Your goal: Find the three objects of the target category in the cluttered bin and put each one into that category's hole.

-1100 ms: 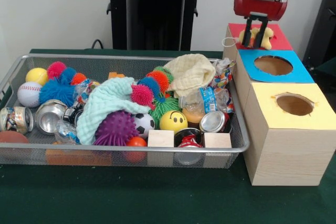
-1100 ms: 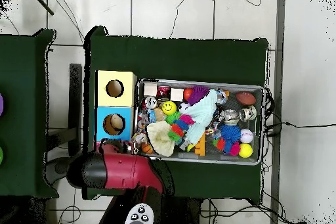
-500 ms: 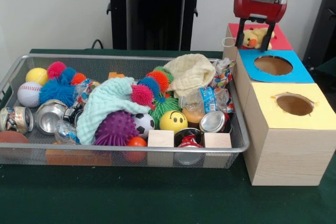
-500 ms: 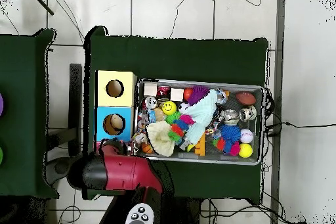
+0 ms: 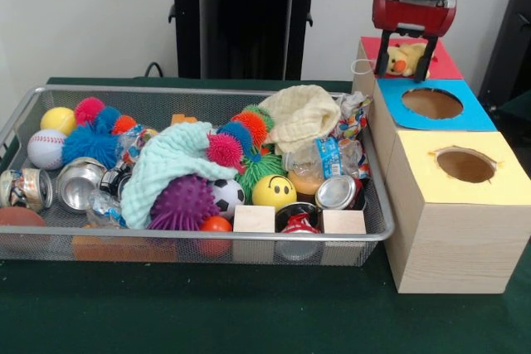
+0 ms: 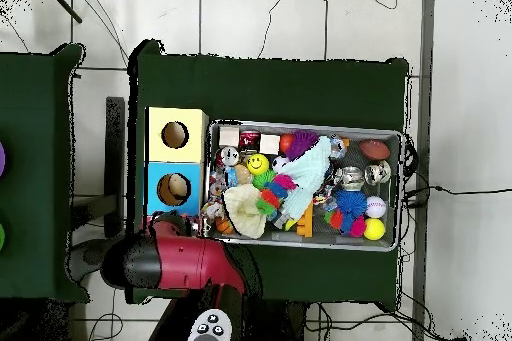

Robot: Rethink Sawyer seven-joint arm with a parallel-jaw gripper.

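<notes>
Plush duck (image 5: 404, 59): released onto red box (image 5: 440, 62), far right; gripper (image 5: 406, 57) still around the duck, fingers spread, empty. One deposit apparently done.

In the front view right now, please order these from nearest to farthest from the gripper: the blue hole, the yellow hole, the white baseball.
1. Blue hole: just below the gripper, on the middle box.
2. Yellow hole: lower still, on the closest box.
3. White baseball: across the bin, at its left end.
</notes>
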